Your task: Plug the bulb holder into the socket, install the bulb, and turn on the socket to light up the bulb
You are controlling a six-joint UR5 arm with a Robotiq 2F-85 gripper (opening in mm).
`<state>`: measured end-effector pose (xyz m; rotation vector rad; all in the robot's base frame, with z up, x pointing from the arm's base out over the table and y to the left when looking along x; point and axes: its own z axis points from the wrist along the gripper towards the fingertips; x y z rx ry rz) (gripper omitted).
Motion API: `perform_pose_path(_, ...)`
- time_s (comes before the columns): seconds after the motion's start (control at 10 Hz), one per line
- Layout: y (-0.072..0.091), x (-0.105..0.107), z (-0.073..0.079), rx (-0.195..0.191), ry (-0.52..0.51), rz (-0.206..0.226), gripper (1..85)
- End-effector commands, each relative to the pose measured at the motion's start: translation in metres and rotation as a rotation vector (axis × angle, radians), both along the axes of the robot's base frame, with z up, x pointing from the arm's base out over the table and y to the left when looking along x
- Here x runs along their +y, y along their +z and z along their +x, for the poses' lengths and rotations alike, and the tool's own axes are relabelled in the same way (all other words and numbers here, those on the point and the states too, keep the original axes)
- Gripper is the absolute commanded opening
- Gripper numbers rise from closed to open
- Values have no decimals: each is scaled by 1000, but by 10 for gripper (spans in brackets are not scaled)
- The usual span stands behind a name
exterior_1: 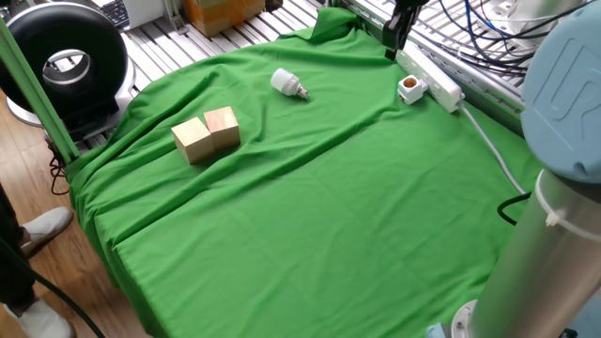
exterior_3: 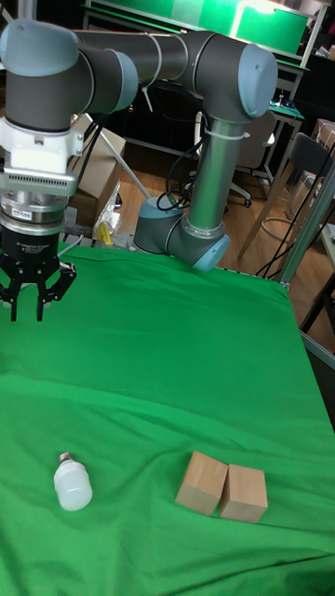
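Bulb holder (exterior_1: 410,88): white, orange opening up, touching the socket's near side.
Socket (exterior_1: 431,76): long white strip at the tabletop's (exterior_1: 310,216) far right edge.
Bulb (exterior_1: 287,84): lying on its side on green cloth.
Wooden blocks (exterior_1: 207,134): two, touching.
End effector (exterior_1: 398,38): above the socket's far end, fingers half open.

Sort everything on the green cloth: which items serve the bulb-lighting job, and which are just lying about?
For the job: bulb holder, socket, bulb, gripper.
Lying about: two wooden blocks.
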<state>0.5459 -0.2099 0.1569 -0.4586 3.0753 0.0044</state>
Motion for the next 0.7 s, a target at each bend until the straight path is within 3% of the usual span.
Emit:
perform_pose_path(0.0,1,5,-3,10,10,20,370)
perform_pose_path(0.2,1,5,-4,16,-20,23,357)
perform_pose_path(0.4,2,18,6,-22,-8,71,333)
perform_pose_path(0.5,1,4,7,-26,19,17,333)
perform_pose_path(0.6,0,0,-8,30,-34,3,330)
